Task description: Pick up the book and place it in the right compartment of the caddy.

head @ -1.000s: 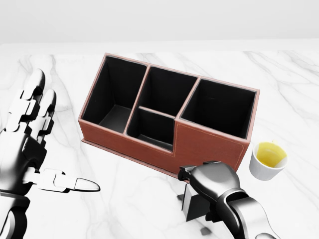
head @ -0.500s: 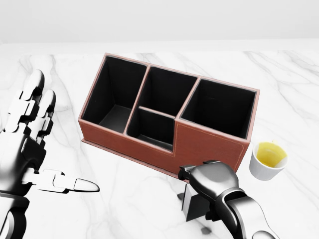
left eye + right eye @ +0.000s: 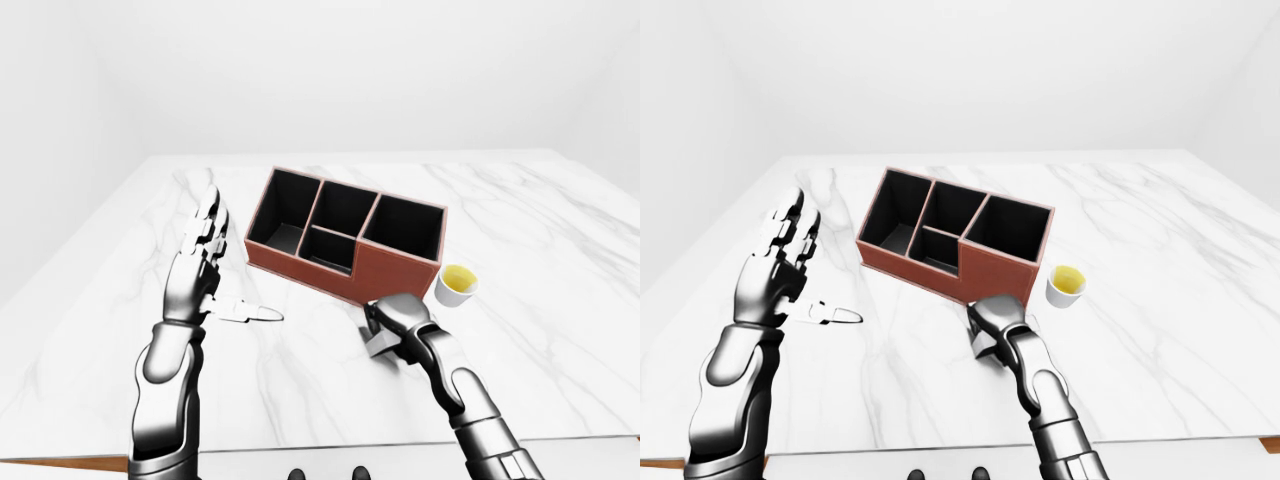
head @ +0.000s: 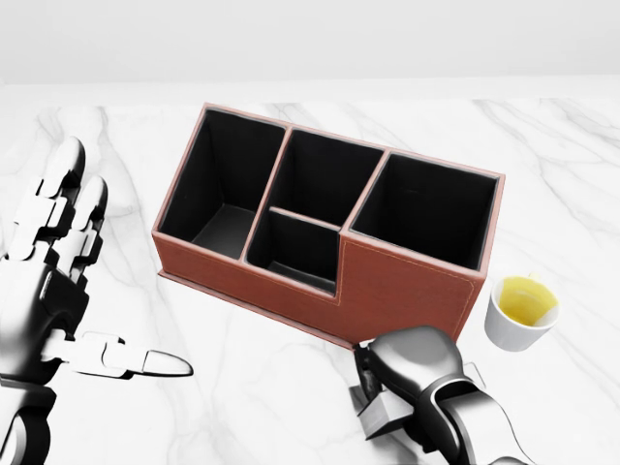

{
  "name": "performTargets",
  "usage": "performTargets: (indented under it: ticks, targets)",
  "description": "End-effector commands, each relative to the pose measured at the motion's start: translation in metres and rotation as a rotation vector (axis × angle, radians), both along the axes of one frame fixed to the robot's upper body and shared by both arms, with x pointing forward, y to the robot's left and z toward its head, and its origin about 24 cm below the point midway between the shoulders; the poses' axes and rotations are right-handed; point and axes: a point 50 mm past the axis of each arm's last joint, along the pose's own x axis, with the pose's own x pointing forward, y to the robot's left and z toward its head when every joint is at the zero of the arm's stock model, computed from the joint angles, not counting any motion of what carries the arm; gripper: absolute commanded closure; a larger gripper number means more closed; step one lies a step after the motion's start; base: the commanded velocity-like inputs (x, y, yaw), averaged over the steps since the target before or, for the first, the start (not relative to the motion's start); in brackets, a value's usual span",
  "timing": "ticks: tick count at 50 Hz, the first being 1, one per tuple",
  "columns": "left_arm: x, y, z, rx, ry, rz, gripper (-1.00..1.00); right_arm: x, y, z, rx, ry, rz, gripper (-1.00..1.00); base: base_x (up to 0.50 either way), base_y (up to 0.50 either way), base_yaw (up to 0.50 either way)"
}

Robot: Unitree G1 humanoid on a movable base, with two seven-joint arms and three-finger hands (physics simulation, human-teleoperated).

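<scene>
On the white marble table (image 3: 560,250), in your left-eye view, sits the caddy (image 3: 345,247). It is a long reddish-brown box with a stitched, leathery skin and smooth black insides. Thin walls split it into one tall pocket at the left, two small ones in the middle and one big one at the right. All the pockets look bare. Just beside its right end stands a small round white cup (image 3: 457,285) with yellow inside. Your left hand (image 3: 200,275) is up near the caddy's left end, shiny grey metal, fingers spread wide and thumb sticking out sideways. It holds nothing.

In your head view, your right hand (image 4: 412,373) is at the bottom, right below the caddy's low wall. Its round, glossy knuckles are curled down over the book (image 4: 386,415). Only a small grey and black corner of the book peeks out under the fingers, so you cannot tell its whole shape. The hand is closed round it, and the book is low by the table, outside the caddy.

In your right-eye view, the same things show from a bit to the side. The book is a dark flat bit under your right hand, close to the caddy's right pocket but not in it.
</scene>
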Motion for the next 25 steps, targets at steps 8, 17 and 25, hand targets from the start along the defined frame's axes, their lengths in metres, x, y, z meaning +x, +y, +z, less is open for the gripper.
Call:
performTargets:
  ticks: [8, 17, 25]
  targets:
    - [-0.003, 0.001, 0.0, -0.008, -0.001, 0.0, -1.0, -0.005, 0.01, 0.02, 0.106, -0.059, 0.019, 1.0, 0.0, 0.0, 0.0]
    - [-0.004, 0.001, 0.002, -0.007, -0.011, 0.0, -1.0, -0.01, 0.017, 0.048, 0.198, -0.092, 0.061, 1.0, 0.0, 0.0, 0.0]
    - [-0.005, 0.0, 0.003, -0.008, -0.019, -0.002, -1.0, -0.018, 0.026, 0.079, 0.285, -0.131, 0.131, 1.0, 0.0, 0.0, 0.0]
